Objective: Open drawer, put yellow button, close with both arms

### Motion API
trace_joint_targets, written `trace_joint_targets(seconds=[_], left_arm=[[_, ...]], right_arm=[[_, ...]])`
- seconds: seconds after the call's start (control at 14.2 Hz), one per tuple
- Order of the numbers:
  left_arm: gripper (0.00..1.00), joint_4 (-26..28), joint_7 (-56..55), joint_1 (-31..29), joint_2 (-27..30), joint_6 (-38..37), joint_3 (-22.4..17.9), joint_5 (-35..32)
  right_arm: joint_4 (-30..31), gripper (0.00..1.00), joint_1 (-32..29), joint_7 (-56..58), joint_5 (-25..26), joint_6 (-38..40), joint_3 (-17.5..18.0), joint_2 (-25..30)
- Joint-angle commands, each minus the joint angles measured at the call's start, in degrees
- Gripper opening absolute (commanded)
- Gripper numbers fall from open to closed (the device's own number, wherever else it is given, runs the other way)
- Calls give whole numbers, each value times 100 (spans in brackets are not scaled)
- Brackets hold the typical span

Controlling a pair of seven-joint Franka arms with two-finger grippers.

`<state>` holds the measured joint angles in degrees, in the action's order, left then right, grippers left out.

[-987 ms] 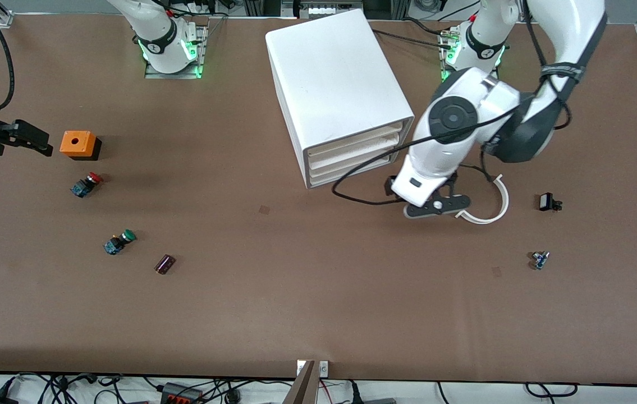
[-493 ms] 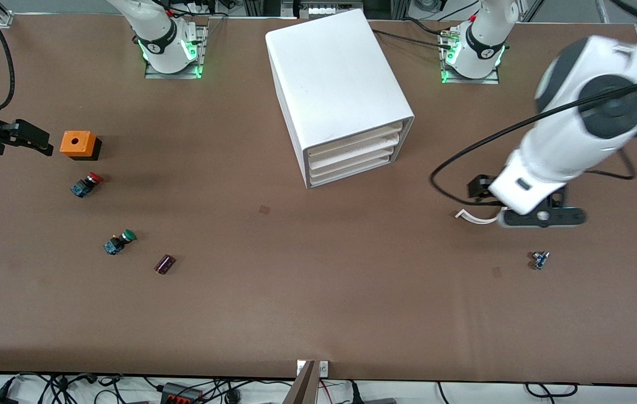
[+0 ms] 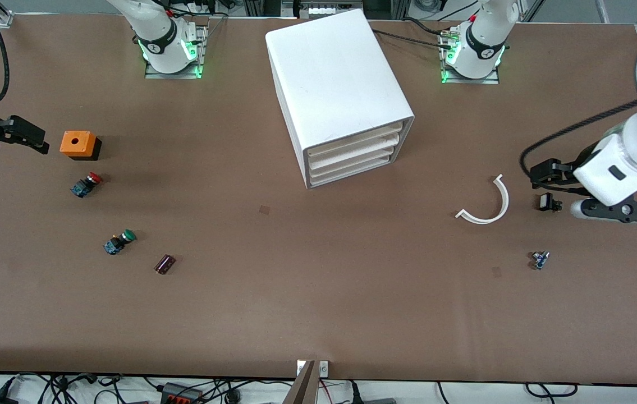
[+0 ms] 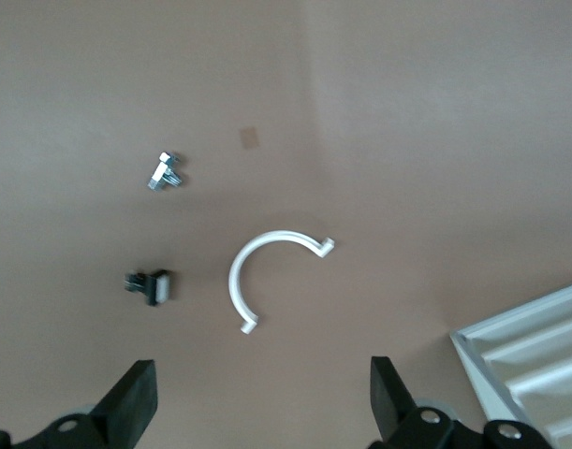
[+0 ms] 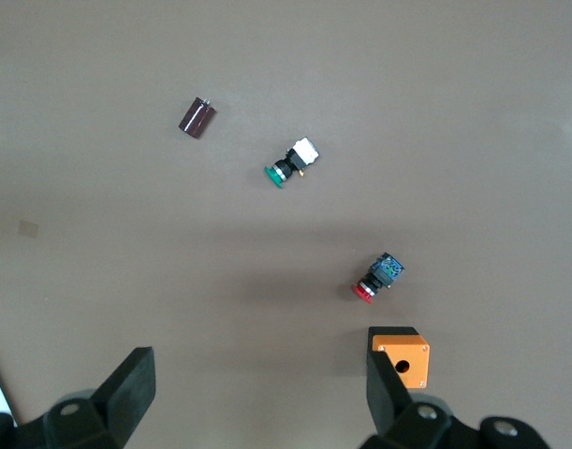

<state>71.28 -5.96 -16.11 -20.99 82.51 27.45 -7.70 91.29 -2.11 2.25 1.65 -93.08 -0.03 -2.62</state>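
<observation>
The white cabinet (image 3: 335, 84) stands mid-table with all drawers shut; the drawer (image 3: 352, 171) is the bottommost one. The cabinet's corner also shows in the left wrist view (image 4: 534, 365). The yellow button is out of view in every frame. My left gripper (image 3: 621, 212) is open and empty (image 4: 262, 412), in the air at the left arm's end of the table, beside a small black part (image 3: 548, 202). My right gripper (image 3: 21, 134) is open and empty (image 5: 260, 402), up at the right arm's end of the table, beside an orange box (image 3: 78, 144).
A red-capped switch (image 3: 87, 184), a green-capped switch (image 3: 119, 242) and a dark cylinder (image 3: 165, 264) lie near the orange box (image 5: 403, 354). A white curved piece (image 3: 486, 202) and a small blue part (image 3: 540, 259) lie toward the left arm's end.
The left arm has swung away from the front of the cabinet toward its own end of the table, uncovering the white curved piece. The right gripper has barely shifted.
</observation>
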Motion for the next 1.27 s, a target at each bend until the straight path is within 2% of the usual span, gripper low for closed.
trace_joint_targets(seconds=[0.0,0.14,0.28,0.35,0.56,0.78,1.2], left_arm=[[100,1181,785,1220,918,771,-1949,909],[100,2210,1866,1312,1533,1799,-2112,928],[100,2958,1950,1373,2061,2311,-2226,928],[100,3109,1932,1391,2185,2461,-2244,945],[100,3102,1879,1601,2398,2445,-2560,954],[100,2928,1827,1567,2337,1937,-2500,945],[100,2750,1633,1610,2248,1874,-2473,928]], right_arm=[[29,100,-17,47,-7,71,3,78],[38,100,-8,47,-7,246,11,78],[38,100,-8,56,2,256,20,69],[38,100,0,56,28,264,20,69],[46,100,0,56,72,282,20,69],[64,100,-8,56,72,282,12,78],[64,100,-17,56,37,203,11,78]])
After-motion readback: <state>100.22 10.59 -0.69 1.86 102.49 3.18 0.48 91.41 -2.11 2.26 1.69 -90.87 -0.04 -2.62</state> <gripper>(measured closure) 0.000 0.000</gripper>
